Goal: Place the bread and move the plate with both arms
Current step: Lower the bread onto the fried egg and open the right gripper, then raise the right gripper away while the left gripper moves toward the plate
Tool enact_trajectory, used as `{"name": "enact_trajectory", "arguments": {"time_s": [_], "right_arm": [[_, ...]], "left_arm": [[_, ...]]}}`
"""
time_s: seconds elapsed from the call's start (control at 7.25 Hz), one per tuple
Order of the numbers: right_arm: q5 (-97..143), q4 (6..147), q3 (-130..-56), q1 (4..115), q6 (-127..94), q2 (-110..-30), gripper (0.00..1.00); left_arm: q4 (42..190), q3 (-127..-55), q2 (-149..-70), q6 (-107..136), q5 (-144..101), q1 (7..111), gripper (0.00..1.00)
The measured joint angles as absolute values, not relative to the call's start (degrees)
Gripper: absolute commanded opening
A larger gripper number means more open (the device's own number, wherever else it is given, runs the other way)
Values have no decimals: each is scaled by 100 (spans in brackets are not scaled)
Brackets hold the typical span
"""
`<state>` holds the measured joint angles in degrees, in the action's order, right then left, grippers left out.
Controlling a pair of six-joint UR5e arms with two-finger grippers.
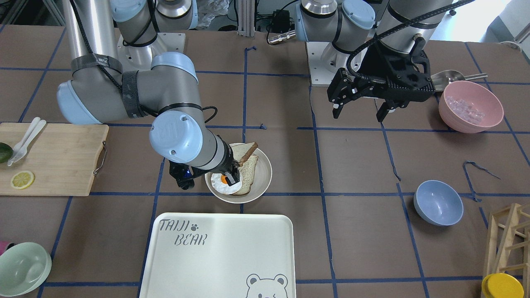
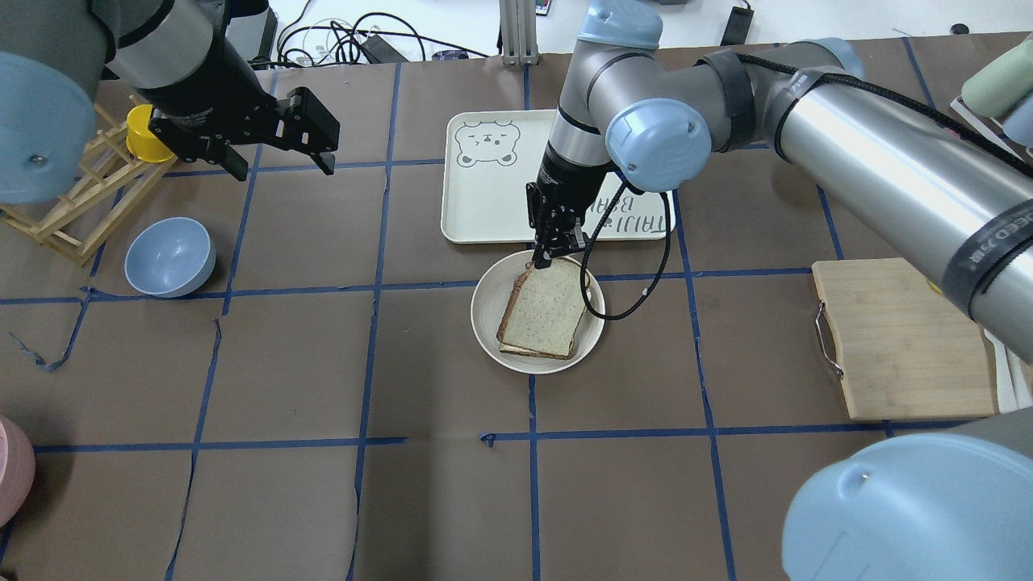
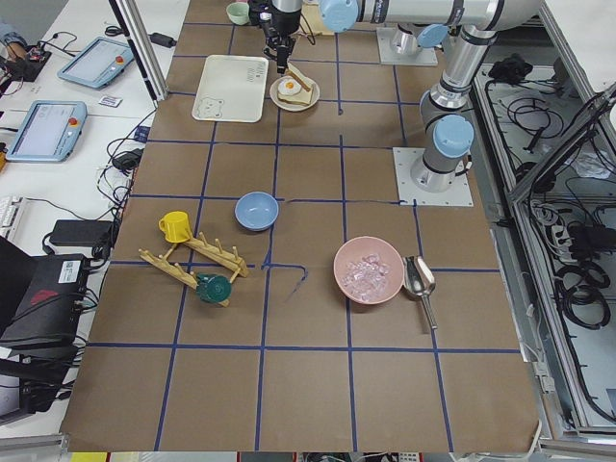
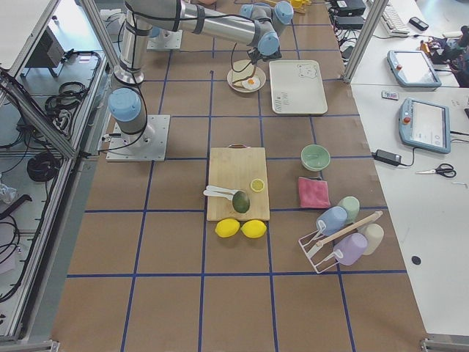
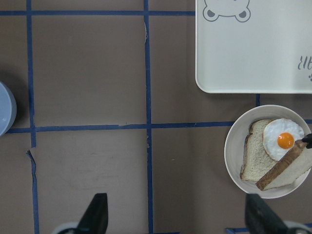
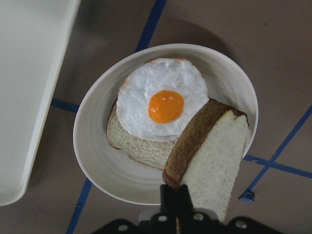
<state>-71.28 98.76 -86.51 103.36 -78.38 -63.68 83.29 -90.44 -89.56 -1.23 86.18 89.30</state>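
Note:
The plate [image 1: 265, 174] sits mid-table and holds a paler slice [image 1: 249, 171] with a fried egg [image 1: 221, 185] on it. My right gripper [image 6: 176, 195] is shut on one edge of the dark-crusted bread [image 6: 214, 156] and holds it tilted over the plate, its lower edge near the egg [image 6: 163, 102]. From overhead the bread [image 2: 547, 307] covers most of the plate [image 2: 484, 323]. My left gripper [image 1: 359, 114] is open and empty, high above the table and well off to the side. In its wrist view the plate [image 5: 234, 156] lies at the lower right.
The bear-print tray [image 1: 223, 256] lies just past the plate, away from the robot. A wooden cutting board [image 1: 58, 157] is on my right side. A blue bowl [image 1: 438, 203] and a pink bowl [image 1: 470, 105] are on my left side. A green bowl [image 1: 22, 267] sits at a corner.

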Motion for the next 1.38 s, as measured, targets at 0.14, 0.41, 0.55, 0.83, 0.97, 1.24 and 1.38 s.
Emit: {"name": "enact_trajectory", "arguments": {"time_s": [0.14, 0.41, 0.55, 0.83, 0.97, 1.24, 1.38], "right_arm": [[-7141, 9911, -8684, 10335, -7814, -6357, 24], [-7206, 10081, -8636, 10328, -7623, -6348, 24], [-7231, 10126, -8583, 10328, -7551, -6340, 24], [-7241, 10204, -8493, 10327, -7499, -6287, 50], [-7244, 10286, -8491, 10327, -7490, -6269, 51], [-7403, 10336, -8473, 10298, -7172, -6321, 79], [-7703, 10314, -8479, 10229, -6689, -6442, 100]], "left_arm": [[8328, -9044, -8956, -123, 8623, 8930, 100], [8331, -9044, -8956, -123, 8623, 8930, 100], [8332, -9046, -8956, -123, 8624, 8930, 100], [8332, -9048, -8956, -123, 8624, 8930, 100], [8332, -9048, -8956, -123, 8623, 8930, 100], [8332, -9048, -8956, -123, 8620, 8931, 100], [8332, -9047, -8956, -123, 8616, 8935, 100]]}}
